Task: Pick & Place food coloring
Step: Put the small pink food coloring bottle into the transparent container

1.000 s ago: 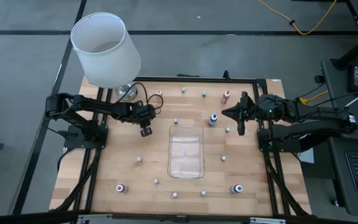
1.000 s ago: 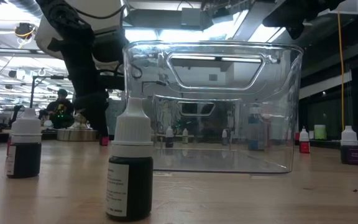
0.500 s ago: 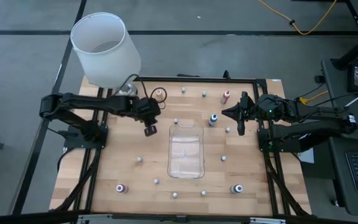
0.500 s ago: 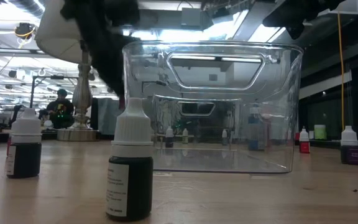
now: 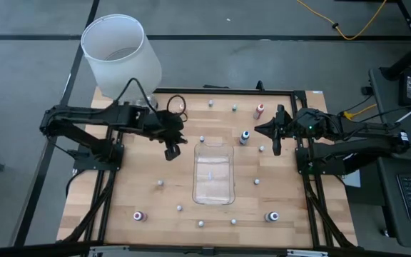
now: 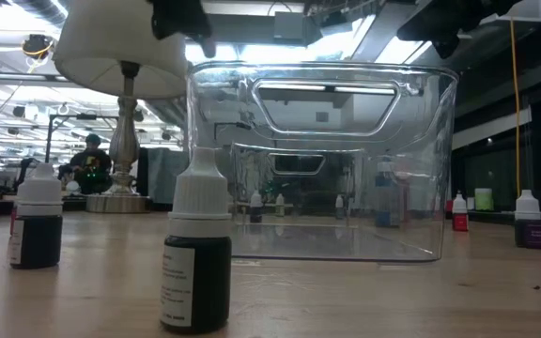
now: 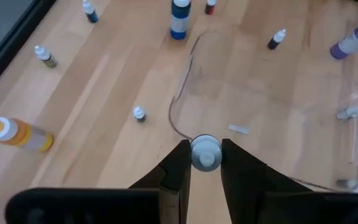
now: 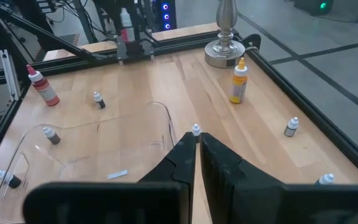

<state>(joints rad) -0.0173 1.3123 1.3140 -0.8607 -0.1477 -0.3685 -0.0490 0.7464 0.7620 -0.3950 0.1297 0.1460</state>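
The left gripper has swung toward the clear tray, grasping a dropper bottle upright, cap toward the wrist camera; the right gripper waits clenched.

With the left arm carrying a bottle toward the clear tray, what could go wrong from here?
The left gripper pinches only the cap of a small dropper bottle, so the bottle might swing or slip. It hangs near the clear tray corner rim; released there, it could hit the rim and land outside. The lamp crowds the left arm, so a wide swing might bump it. The right gripper waits shut beside the tray.
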